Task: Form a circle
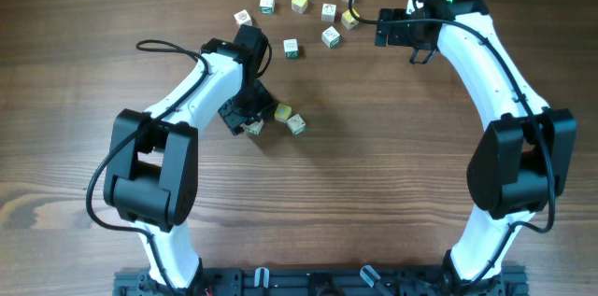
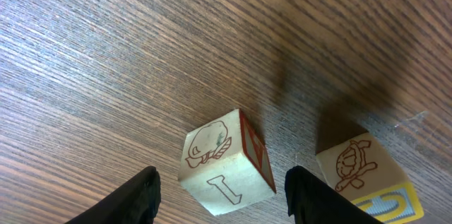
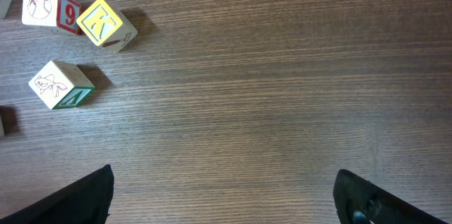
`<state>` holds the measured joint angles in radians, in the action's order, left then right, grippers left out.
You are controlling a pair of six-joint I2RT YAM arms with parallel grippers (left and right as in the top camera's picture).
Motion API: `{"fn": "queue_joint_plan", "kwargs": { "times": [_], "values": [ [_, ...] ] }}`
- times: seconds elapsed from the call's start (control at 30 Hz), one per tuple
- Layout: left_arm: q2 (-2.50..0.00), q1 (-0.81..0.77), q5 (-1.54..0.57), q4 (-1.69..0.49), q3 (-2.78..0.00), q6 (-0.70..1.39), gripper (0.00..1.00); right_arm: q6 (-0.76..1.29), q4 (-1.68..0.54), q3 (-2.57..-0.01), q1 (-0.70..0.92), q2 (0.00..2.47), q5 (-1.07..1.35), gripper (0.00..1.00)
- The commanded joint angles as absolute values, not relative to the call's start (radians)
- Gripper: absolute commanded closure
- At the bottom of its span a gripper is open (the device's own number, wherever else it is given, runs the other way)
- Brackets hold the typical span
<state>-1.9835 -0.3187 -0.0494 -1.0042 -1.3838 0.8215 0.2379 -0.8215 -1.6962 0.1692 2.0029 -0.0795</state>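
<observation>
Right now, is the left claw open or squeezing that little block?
Open. The fingers of the left gripper flank the cube, with a gap showing on each side.

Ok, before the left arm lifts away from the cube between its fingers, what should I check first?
1. Left gripper open, gaps on both sides of the I cube: ok.
2. I cube resting flat on the table: ok.
3. Turtle cube apart from the nearer finger: cannot tell, they overlap in the left wrist view.
4. Right gripper open and empty: ok.
5. Circle closed: not ok, overhead shows only three cubes there, beside the left gripper.
</observation>
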Motion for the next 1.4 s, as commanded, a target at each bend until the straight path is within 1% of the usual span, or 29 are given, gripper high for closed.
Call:
{"fn": "queue_joint_plan", "kwargs": {
  "times": [0.0,0.13,0.2,0.23,0.3,0.37,0.4,0.47,0.5,0.57,0.63,0.73,0.8,0.83,0.87,1.37],
  "values": [
    [-1.973,-0.319,-0.027,-1.002,-1.372,0.829,0.41,0.229,-0.819,-1.706,0.173,2.005,-0.091,0.00],
    [-1.973,-0.319,-0.028,-1.001,-1.372,0.879,0.41,0.229,-0.819,-1.706,0.173,2.005,-0.090,0.00],
    [-1.973,-0.319,-0.028,-0.991,-1.372,0.881,0.44,0.229,-0.819,-1.706,0.173,2.005,-0.090,0.00],
    [-1.973,-0.319,-0.028,-0.983,-1.372,0.881,0.49,0.229,-0.819,-1.706,0.173,2.005,-0.090,0.00],
    [-1.973,-0.319,-0.029,-0.974,-1.372,0.881,0.50,0.229,-0.819,-1.706,0.173,2.005,-0.090,0.00],
    [-1.973,-0.319,-0.031,-0.964,-1.372,0.880,0.44,0.229,-0.819,-1.706,0.173,2.005,-0.090,0.00],
    [-1.973,-0.319,-0.031,-0.964,-1.372,0.879,0.36,0.228,-0.819,-1.706,0.173,2.005,-0.090,0.00],
    [-1.973,-0.315,-0.033,-0.963,-1.372,0.880,0.44,0.229,-0.819,-1.706,0.173,2.005,-0.090,0.00],
    [-1.973,-0.315,-0.032,-0.964,-1.372,0.880,0.44,0.229,-0.819,-1.706,0.173,2.005,-0.090,0.00],
    [-1.973,-0.315,-0.033,-0.969,-1.372,0.897,0.50,0.229,-0.819,-1.706,0.173,2.005,-0.090,0.00],
    [-1.973,-0.315,-0.033,-0.984,-1.372,0.947,0.50,0.229,-0.819,-1.706,0.173,2.005,-0.090,0.00],
    [-1.973,-0.317,-0.033,-0.987,-1.372,0.957,0.52,0.229,-0.819,-1.706,0.173,2.005,-0.090,0.00],
    [-1.973,-0.318,-0.033,-0.988,-1.372,0.975,0.55,0.229,-0.819,-1.706,0.173,2.005,-0.090,0.00],
    [-1.973,-0.319,-0.033,-0.986,-1.372,0.982,0.60,0.229,-0.819,-1.706,0.173,2.005,-0.090,0.00],
    [-1.973,-0.319,-0.033,-0.985,-1.372,0.986,0.61,0.229,-0.819,-1.706,0.173,2.005,-0.090,0.00],
    [-1.973,-0.319,-0.036,-0.953,-1.372,1.004,0.64,0.229,-0.819,-1.706,0.173,2.005,-0.090,0.00]
  ]
}}
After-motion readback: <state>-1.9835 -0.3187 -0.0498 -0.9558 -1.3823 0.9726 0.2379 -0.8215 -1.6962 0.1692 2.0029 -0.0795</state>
